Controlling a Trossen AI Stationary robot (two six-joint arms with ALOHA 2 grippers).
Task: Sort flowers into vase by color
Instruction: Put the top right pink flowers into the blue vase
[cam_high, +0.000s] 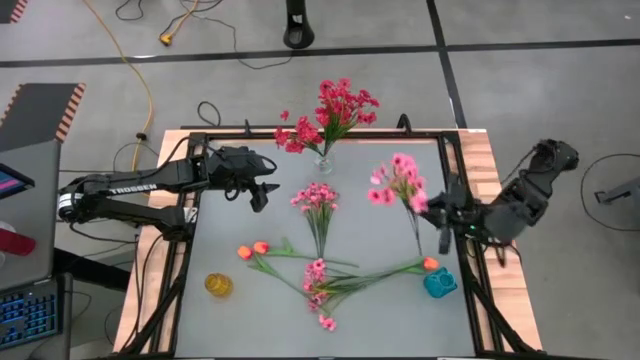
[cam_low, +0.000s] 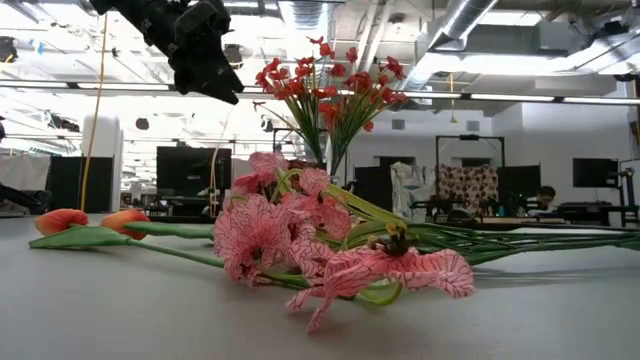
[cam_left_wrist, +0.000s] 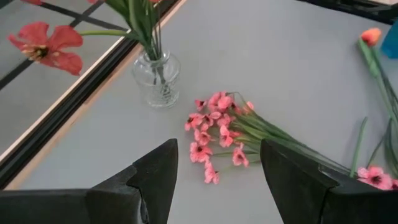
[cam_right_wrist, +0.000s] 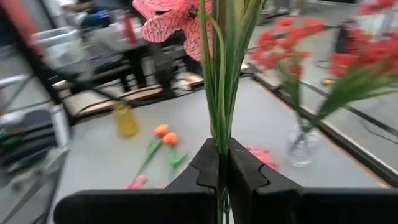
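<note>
A clear glass vase (cam_high: 323, 160) at the table's far middle holds magenta-red flowers (cam_high: 335, 108). My right gripper (cam_high: 443, 222) is at the right side, shut on a spray of pink flowers (cam_high: 398, 183). My left gripper (cam_left_wrist: 217, 180) hovers open at the left, above the table and short of a small pink spray (cam_left_wrist: 217, 130) lying flat near the vase (cam_left_wrist: 155, 78). Two orange tulips (cam_high: 252, 250) and a heap of pink flowers (cam_high: 320, 290) with long green stems lie toward the near edge. In the low view only my left gripper (cam_low: 205, 60) shows. My right gripper pinches the pink spray's bundle of green stems (cam_right_wrist: 221, 140) between its two fingers. The stems rise past the fingertips to the blooms (cam_right_wrist: 171, 15). In the high view the spray slants toward the table's far left, its stem end (cam_high: 419, 245) trailing toward the near edge.
A yellow vase (cam_high: 218, 285) stands near the front left and a teal vase (cam_high: 440, 283) near the front right, with an orange bud (cam_high: 430, 263) beside it. A black frame (cam_high: 200, 140) borders the grey tabletop. Bare table lies between the small pink spray and the left edge.
</note>
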